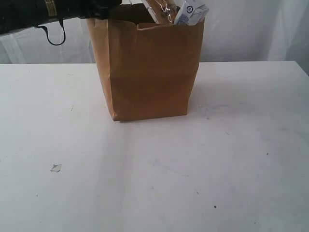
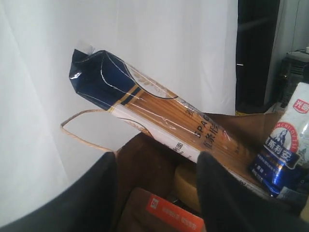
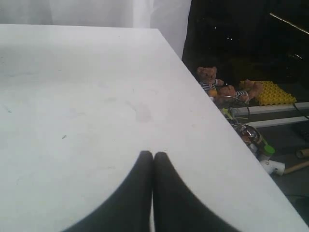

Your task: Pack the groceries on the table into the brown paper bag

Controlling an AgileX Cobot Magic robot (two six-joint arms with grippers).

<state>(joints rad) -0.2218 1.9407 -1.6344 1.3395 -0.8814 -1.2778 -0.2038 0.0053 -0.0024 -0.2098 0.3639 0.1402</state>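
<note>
The exterior view shows one brown paper bag (image 1: 149, 72) standing upright towards the back edge of the white counter (image 1: 154, 183), about midway along it. Only the tips of two groceries poke above its mouth. The left arm (image 1: 43, 12) comes in level from the upper left and ends over the bag's left rim. A single small clear scrap (image 1: 56, 167) lies near the front left of the counter. The right arm does not appear in this view.

The left wrist view looks into the bag and shows four groceries. One long spaghetti pack (image 2: 159, 113) leans out at a slant with its dark blue end uppermost. One white-blue pack (image 2: 285, 150) stands beside it. One rounded tan lid (image 2: 186, 181) sits lower down, and one orange-labelled pouch (image 2: 174, 215) lies deepest. One twisted cord handle (image 2: 82, 130) loops outward from the rim. The left tool (image 2: 157, 162) hangs above the opening with its two black fingers (image 2: 96, 193) apart and nothing between them.

Only the right wrist view shows the right tool (image 3: 153, 157). Its two fingers are pressed together and hold nothing, and it is low over bare counter near a side edge. Past that edge are two teddy bears (image 3: 208, 77) and a yellow tray (image 3: 270, 92) on the floor.
</note>
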